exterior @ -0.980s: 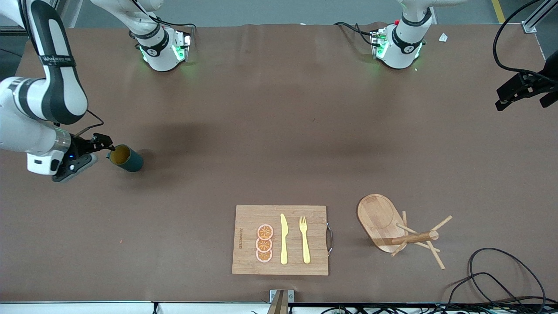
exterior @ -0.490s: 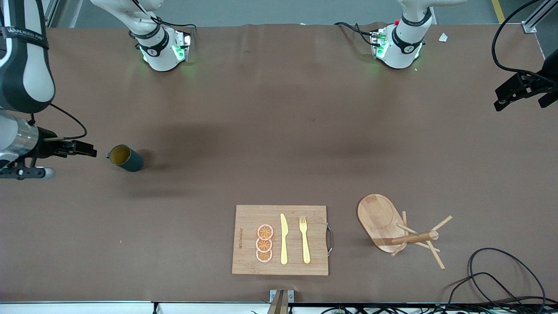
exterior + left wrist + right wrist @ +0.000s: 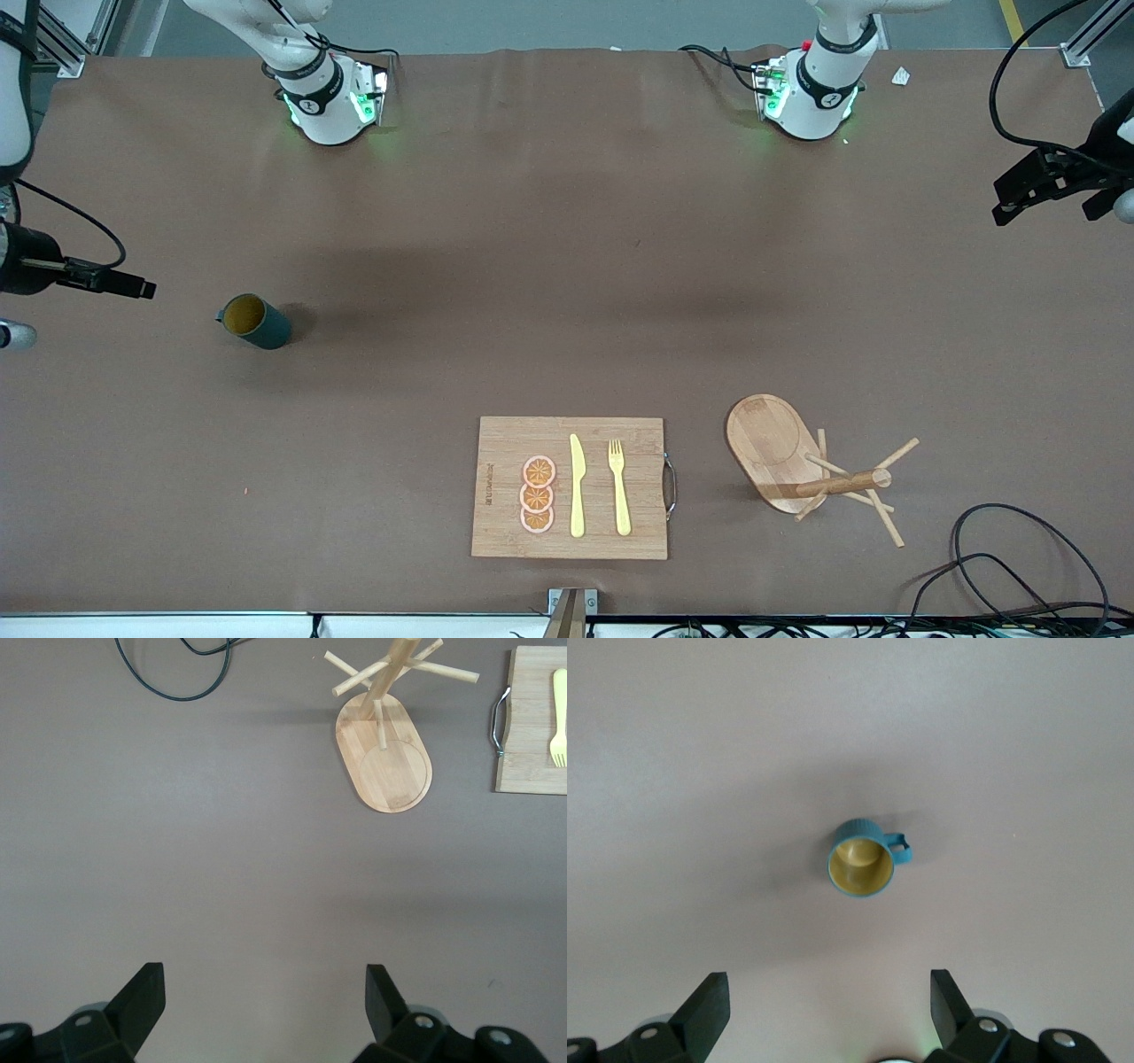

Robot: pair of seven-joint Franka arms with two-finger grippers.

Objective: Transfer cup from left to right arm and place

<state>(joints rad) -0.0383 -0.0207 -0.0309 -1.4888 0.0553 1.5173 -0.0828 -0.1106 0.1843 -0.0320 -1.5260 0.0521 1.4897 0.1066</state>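
The dark teal cup (image 3: 254, 322) stands upright on the brown table toward the right arm's end, its yellowish inside showing and its small handle pointing toward that end. My right gripper (image 3: 133, 286) is open and empty, raised above the table's edge at that end, apart from the cup. In the right wrist view the cup (image 3: 862, 858) sits well clear of the spread fingers of the right gripper (image 3: 828, 1001). My left gripper (image 3: 1010, 199) is open and empty, up over the left arm's end of the table; in its wrist view (image 3: 263, 988) it is over bare table.
A wooden peg rack (image 3: 802, 465) on an oval base stands nearer the front camera toward the left arm's end, also in the left wrist view (image 3: 384, 753). Beside it lies a cutting board (image 3: 505, 443) with orange slices, a yellow knife and fork. Black cables (image 3: 1019, 558) lie at the corner.
My right gripper was at the cup's handle side and has drawn back and up toward the table's end. The cup stays standing where it was. The left gripper shifted slightly.
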